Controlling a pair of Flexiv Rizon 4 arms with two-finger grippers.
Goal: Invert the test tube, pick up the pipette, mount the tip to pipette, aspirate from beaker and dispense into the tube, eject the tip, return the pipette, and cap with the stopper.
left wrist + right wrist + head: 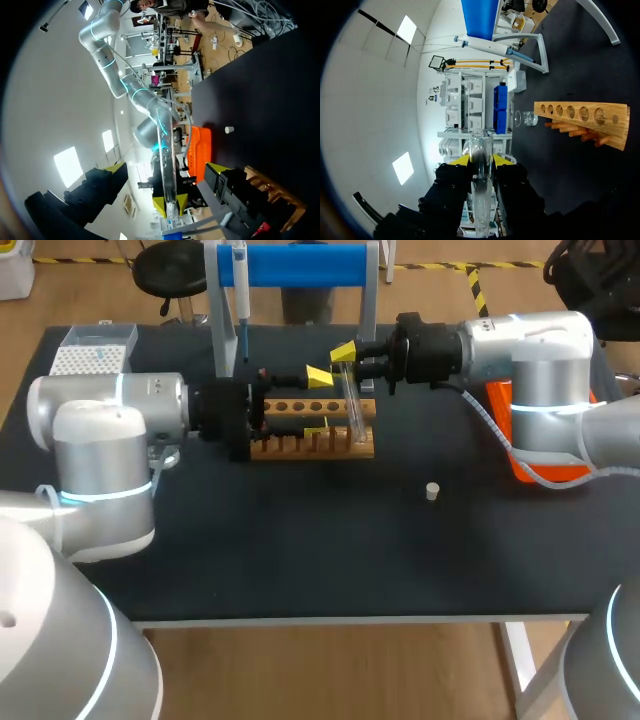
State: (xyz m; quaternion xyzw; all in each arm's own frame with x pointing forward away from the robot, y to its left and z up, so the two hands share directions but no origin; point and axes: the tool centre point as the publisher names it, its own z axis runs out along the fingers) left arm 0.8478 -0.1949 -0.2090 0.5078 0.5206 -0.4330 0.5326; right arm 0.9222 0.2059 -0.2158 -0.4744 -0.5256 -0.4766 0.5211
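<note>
My right gripper [345, 358] is shut on one end of a clear glass test tube [353, 405]. The tube is held about level, with its free end pointing to the front, high over the wooden rack [300, 445]. In the right wrist view the test tube [481, 150] runs out between the yellow tips of my right gripper [481, 161]. My left gripper [318, 400] stands wide open over the rack, just left of the tube. In the left wrist view the test tube [167, 150] lies ahead of my left gripper [165, 168], untouched by its fingers. The pipette [241, 285] hangs on its blue stand. A small stopper [432, 491] lies right of the rack.
A white tip box [92, 352] sits at the back left corner. An orange tray [505, 435] lies partly behind my right arm. The right wrist view shows a small glass beaker [525, 119] beyond the rack [582, 117]. The front half of the black table [300, 550] is bare.
</note>
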